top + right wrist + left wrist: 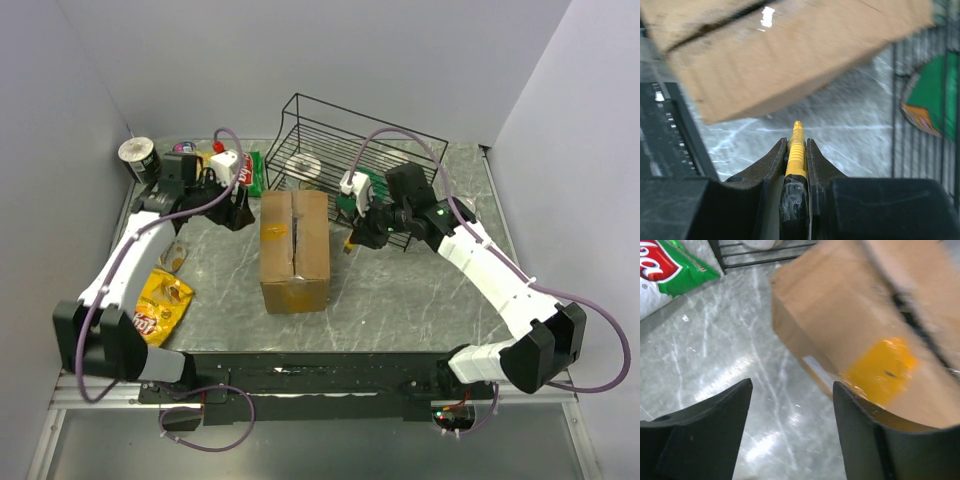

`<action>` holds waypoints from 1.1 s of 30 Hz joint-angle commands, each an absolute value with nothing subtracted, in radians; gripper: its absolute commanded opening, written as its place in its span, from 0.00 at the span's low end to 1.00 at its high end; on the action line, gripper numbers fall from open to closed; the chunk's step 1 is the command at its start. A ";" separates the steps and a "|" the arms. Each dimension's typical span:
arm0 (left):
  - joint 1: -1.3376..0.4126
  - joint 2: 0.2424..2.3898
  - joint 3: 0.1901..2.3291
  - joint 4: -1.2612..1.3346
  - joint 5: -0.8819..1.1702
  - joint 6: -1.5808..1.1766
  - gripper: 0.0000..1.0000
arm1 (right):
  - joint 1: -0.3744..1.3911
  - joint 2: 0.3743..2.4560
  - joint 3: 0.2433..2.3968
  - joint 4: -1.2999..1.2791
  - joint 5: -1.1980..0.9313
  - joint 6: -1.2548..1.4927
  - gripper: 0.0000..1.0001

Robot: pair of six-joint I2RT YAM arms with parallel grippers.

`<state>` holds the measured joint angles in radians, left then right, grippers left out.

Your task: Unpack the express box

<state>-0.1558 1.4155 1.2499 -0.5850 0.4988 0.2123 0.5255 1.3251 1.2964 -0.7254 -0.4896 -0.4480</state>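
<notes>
Two arms [135, 255] [485, 265] beside the express box [294, 250]

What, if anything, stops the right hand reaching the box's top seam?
Likely nothing, so probably yes: the right hand, shut on a yellow tool, sits just beside the box with bare table between.

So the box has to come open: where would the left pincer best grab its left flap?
Probably that flap by its free edge at the middle seam, clear of the yellow tape, from above. The box lies closed, flat-topped; the seam gap is its only thin edge.
</notes>
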 commanded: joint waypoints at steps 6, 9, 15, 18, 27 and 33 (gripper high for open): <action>-0.173 1.172 1.126 -0.563 0.534 0.064 0.79 | 0.517 1.379 1.377 -0.698 -0.498 -0.488 0.00; -0.132 1.167 1.161 -0.555 0.370 0.032 0.80 | 0.558 1.402 1.399 -0.747 -0.606 -0.508 0.00; -0.003 1.219 1.325 -0.470 0.138 -0.038 0.83 | 0.727 1.485 1.427 -0.775 -0.751 -0.471 0.00; 0.064 1.249 1.379 -0.451 0.126 -0.034 0.83 | 0.794 1.575 1.491 -0.674 -0.801 -0.385 0.00; 0.113 1.178 1.339 -0.509 0.427 0.089 0.85 | 0.899 1.820 1.882 -0.640 -0.813 -0.253 0.00; 0.109 1.138 1.249 -0.528 0.681 0.115 0.85 | 0.703 1.589 1.701 -0.663 -0.795 -0.258 0.00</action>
